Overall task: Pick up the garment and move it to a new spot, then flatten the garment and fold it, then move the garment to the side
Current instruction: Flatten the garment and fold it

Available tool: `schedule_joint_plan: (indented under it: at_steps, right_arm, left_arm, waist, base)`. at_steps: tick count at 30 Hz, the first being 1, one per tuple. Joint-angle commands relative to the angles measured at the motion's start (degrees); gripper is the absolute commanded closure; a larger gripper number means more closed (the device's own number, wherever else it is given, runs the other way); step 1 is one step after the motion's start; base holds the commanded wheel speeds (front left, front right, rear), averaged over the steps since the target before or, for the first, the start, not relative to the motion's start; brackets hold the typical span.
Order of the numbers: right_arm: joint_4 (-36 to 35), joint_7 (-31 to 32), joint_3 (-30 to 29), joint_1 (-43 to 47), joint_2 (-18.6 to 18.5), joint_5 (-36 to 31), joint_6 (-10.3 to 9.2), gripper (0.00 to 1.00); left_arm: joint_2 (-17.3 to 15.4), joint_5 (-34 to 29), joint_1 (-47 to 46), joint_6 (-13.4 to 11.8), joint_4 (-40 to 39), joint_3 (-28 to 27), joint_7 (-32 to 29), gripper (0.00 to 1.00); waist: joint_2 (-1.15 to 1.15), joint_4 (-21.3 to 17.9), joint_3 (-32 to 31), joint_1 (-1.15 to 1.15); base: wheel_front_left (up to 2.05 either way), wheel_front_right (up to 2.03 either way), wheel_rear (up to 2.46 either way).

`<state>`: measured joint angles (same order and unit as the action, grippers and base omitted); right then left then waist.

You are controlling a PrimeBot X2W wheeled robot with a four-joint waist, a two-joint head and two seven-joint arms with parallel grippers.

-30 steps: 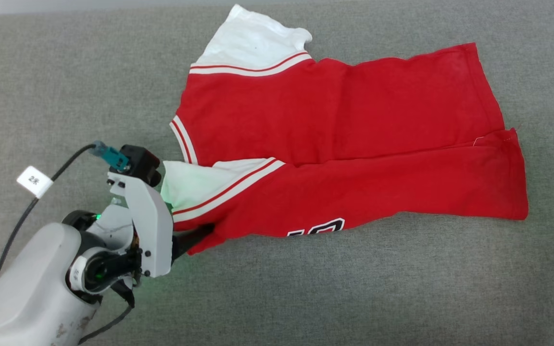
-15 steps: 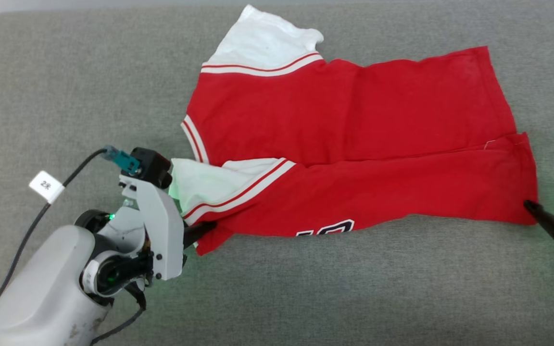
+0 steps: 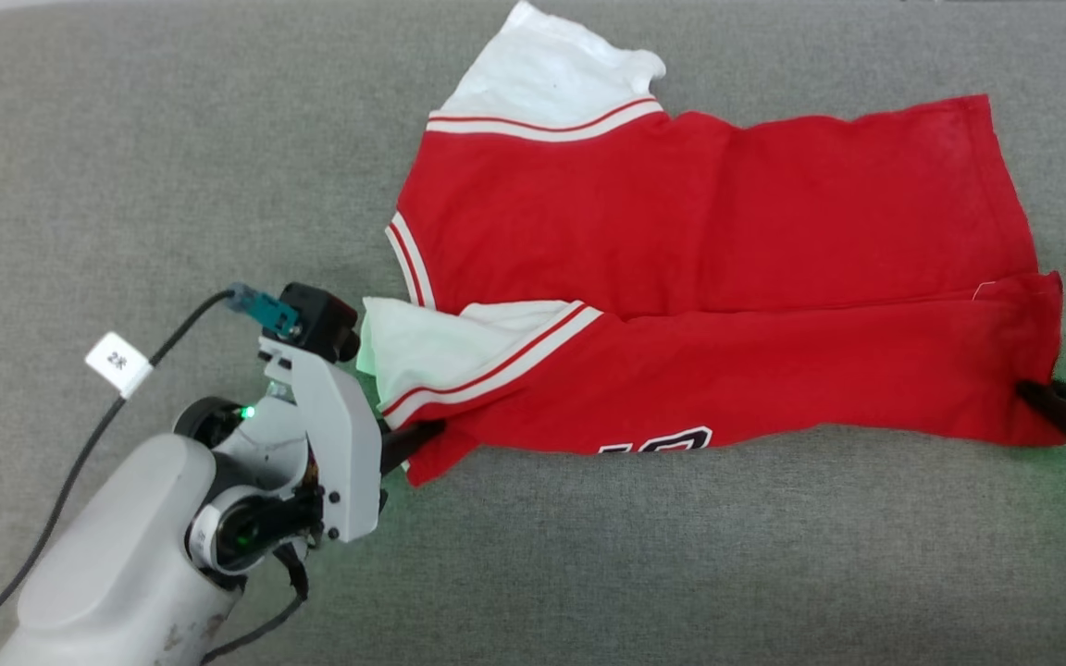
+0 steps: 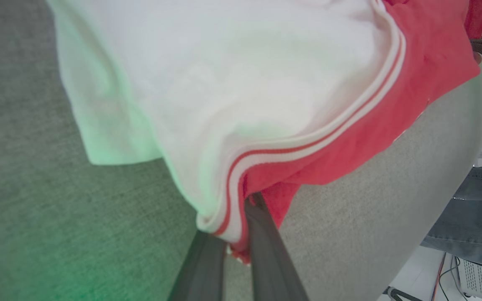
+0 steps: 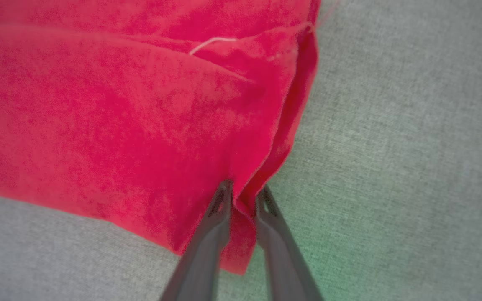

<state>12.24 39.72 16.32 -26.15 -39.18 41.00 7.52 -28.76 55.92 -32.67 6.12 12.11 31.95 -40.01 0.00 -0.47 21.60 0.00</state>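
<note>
Across the middle of the head view the garment [image 3: 709, 277] lies folded lengthwise on the grey surface [image 3: 126, 139], white sleeves toward the upper left, lettering at its lower edge. The camera has shifted since a second ago, so the cloth's drift across the frame means nothing. The real change is at the right edge: the right gripper [image 3: 1047, 402], which stood clear of the cloth and wide apart, now sits at the lower-right hem corner. At lower left, the left gripper [image 3: 422, 435] has closed on the shoulder corner. With both ends taken, I judge the garment ready to be lifted or drawn taut.

Up from the bottom centre of the left wrist view, the two dark fingers stand nearly together – striped trim and red cloth are clamped between them, and the white sleeve fills the frame above.

Low in the centre of the right wrist view, the fingers stand close on either side of a bunched fold of red hem. It looks like a pinch, narrow but not fully together.
</note>
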Motion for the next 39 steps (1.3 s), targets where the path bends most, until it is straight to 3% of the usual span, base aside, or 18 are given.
schedule_joint_plan:
  at_steps: [1,12,22,23,24,25,32,39]
  right_arm:
    - [0.89,-0.07,0.79,1.35,0.15,0.16,-0.07,1.00]
    - [-3.30,0.10,0.22,8.16,-2.59,3.00,-0.06,1.00]
    - [-11.41,1.86,-4.84,18.17,-3.35,3.44,-0.06,1.00]
    - [-11.94,1.93,-5.40,18.77,-3.00,3.03,-0.06,0.78]
    - [-12.46,2.26,-5.90,19.28,-2.61,2.67,-0.06,0.60]
    - [-13.02,2.22,-6.55,19.74,-2.35,2.11,-0.06,0.00]
    - [-16.99,-1.63,-14.95,20.79,2.00,-1.54,-0.06,0.00]
    - [-20.13,-11.52,-22.41,17.26,8.93,-8.34,-0.06,0.00]
  left_arm:
    - [0.16,-0.42,2.61,0.31,1.35,1.44,-0.46,1.00]
    - [-5.07,-0.79,7.61,0.67,-3.44,1.28,1.84,1.00]
    - [-8.59,-1.47,13.49,-1.95,-12.18,0.80,3.04,1.00]
    - [-8.60,-1.57,13.83,-2.22,-12.71,0.67,3.32,1.00]
    - [-8.60,-1.59,14.23,-2.68,-13.01,0.48,3.71,0.90]
    - [-8.64,-1.92,14.44,-2.97,-13.44,0.34,4.23,0.01]
    - [-8.89,-3.11,18.02,-6.89,-18.04,-4.46,12.64,0.00]
    - [-7.08,-5.69,19.23,-10.99,-22.41,-12.11,26.02,0.00]
  waist:
    - [0.00,0.00,-0.76,0.00]
    - [0.00,-0.24,-5.11,0.00]
    - [0.00,-0.10,-6.00,0.00]
    - [0.00,-0.13,-6.09,0.00]
    - [0.00,-0.19,-6.16,0.00]
    - [0.00,-0.22,-6.26,0.00]
    - [0.00,0.04,-7.32,0.00]
    - [0.00,1.22,-7.04,0.00]
  base:
    - [0.00,0.00,0.00]
    - [0.00,0.00,0.00]
    - [0.00,0.00,0.00]
    - [0.00,0.00,0.00]
    - [0.00,0.00,0.00]
    - [0.00,0.00,0.00]
    - [0.00,0.00,0.00]
    - [0.00,0.00,0.00]
